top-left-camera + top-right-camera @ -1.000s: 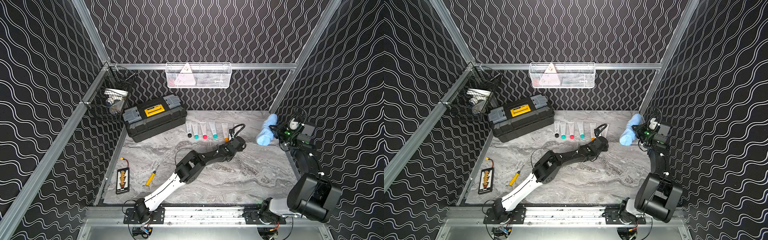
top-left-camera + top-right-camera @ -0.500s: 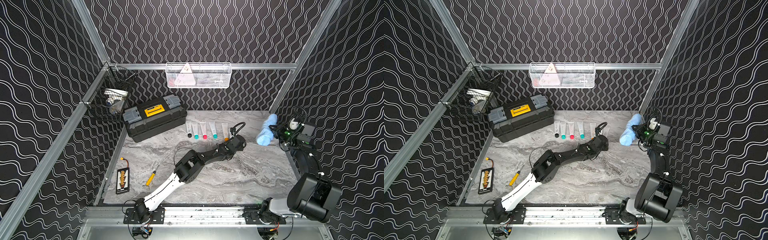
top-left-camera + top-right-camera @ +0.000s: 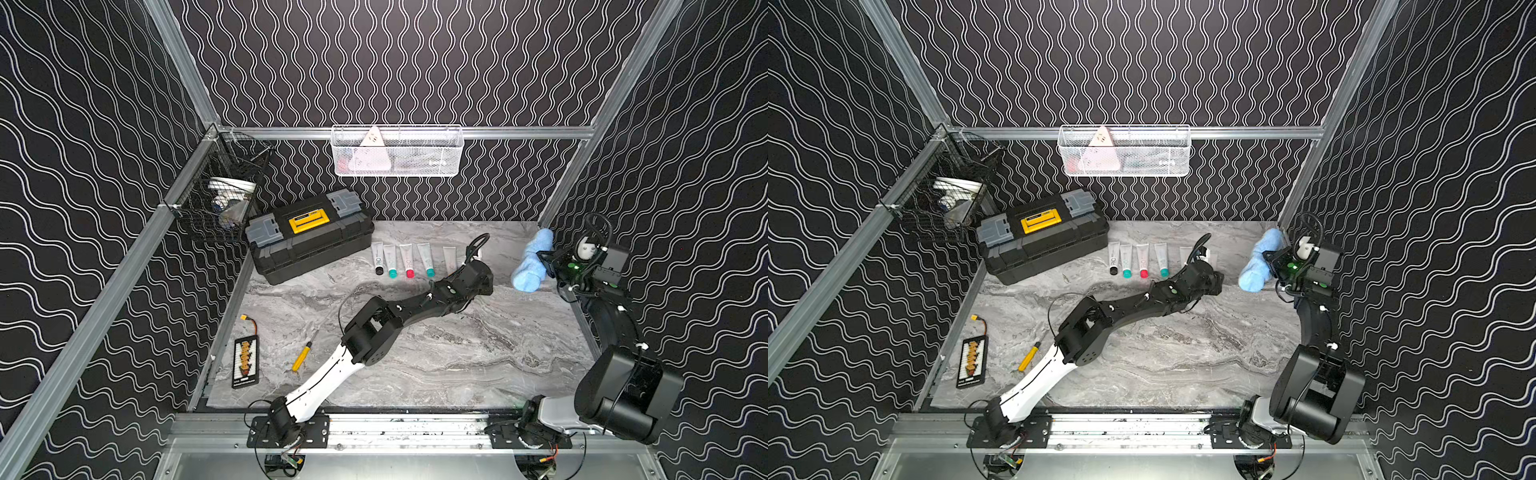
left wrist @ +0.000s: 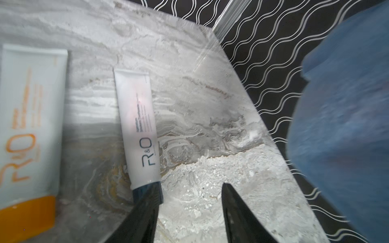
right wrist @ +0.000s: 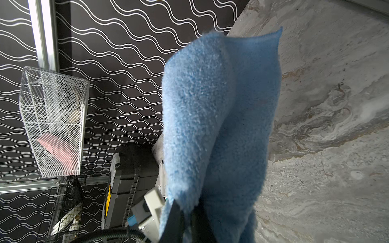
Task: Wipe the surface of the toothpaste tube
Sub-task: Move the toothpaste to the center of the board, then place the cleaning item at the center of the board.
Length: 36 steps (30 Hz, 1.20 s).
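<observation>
Toothpaste tube [image 4: 139, 126], white with a dark cap and "R&O" print, lies flat on the bench [image 3: 436, 357] at the right end of the tube row, near the back wall.

Change vs a second ago: left pincer [image 4: 190, 186] was partly open, now opening wider, jaws spread, nothing between them. Left wrist has shifted slightly, so the neighbouring orange cap that showed in the top views is now hidden behind it. Right arm and cloth unchanged.

One left fingertip [image 4: 151, 195] overlaps the tube's dark cap in the left wrist view; touching or just in front, cannot tell. In both top views the left wrist covers most of the tube. Right pincer [image 5: 187, 216] is clenched on the blue cloth [image 5: 219, 117], which is held by the right wall, near the tube but apart from it.

Around:
- Orange-capped tube [image 4: 29, 126] is just beside it.
- Four more tubes [image 3: 407, 257] follow, with teal, red, teal and black caps, all pointing front.
- Black toolbox [image 3: 309, 237] with a yellow handle, lid shut, sits left of the row.
- Yellow-handled screwdriver [image 3: 301, 357] and black connector board [image 3: 246, 361] lie front left, well apart from the tubes.

Containers:
- White mesh basket [image 3: 436, 162] on the back rail holds a pink-white triangular piece; the rest is too faint.
- Black wire basket [image 3: 195, 216] on the left wall holds whitish items, cannot tell what.
</observation>
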Each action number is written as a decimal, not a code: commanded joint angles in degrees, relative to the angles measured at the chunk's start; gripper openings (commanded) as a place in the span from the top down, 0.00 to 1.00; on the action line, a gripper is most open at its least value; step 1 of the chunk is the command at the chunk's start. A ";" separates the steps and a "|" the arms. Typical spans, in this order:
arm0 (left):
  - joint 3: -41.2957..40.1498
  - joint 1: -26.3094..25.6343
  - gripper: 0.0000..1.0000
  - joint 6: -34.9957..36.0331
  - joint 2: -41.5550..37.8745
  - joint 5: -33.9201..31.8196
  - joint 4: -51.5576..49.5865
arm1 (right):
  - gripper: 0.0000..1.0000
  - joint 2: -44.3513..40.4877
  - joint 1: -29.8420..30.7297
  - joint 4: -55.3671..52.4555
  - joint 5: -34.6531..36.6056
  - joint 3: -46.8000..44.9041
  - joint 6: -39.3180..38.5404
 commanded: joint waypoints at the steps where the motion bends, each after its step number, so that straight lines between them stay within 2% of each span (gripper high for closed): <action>1: -4.19 1.59 0.46 3.65 -6.00 1.92 2.60 | 1.00 0.41 1.03 -0.21 0.07 0.70 -0.56; 8: -21.02 6.79 0.43 9.21 -22.27 4.82 5.02 | 1.00 3.62 7.49 -3.60 -2.54 4.12 -1.43; 13: -29.45 11.12 0.39 12.77 -30.54 12.76 1.86 | 1.00 6.78 14.22 -6.97 -4.15 7.70 -2.79; 16: -36.37 12.97 0.38 14.70 -35.45 17.38 3.40 | 0.96 8.81 18.62 -6.45 -5.20 7.63 -2.19; 19: -41.42 13.78 0.35 17.51 -39.52 18.85 1.63 | 0.90 10.96 24.11 -5.92 -4.98 7.31 -2.07; 25: -52.39 15.66 0.34 18.72 -46.40 15.71 0.81 | 0.77 15.54 33.50 -7.04 -2.24 7.40 -3.91; 27: -56.22 16.25 0.34 18.35 -48.21 15.73 2.08 | 0.74 16.93 35.60 -7.70 -1.12 7.44 -4.48; 33: -66.47 16.78 0.28 17.82 -49.69 19.57 8.57 | 0.49 19.91 39.92 -10.42 2.95 7.77 -6.52; 36: -69.34 16.79 0.27 17.64 -48.81 21.94 11.52 | 0.43 21.51 40.93 -12.74 4.24 8.38 -7.99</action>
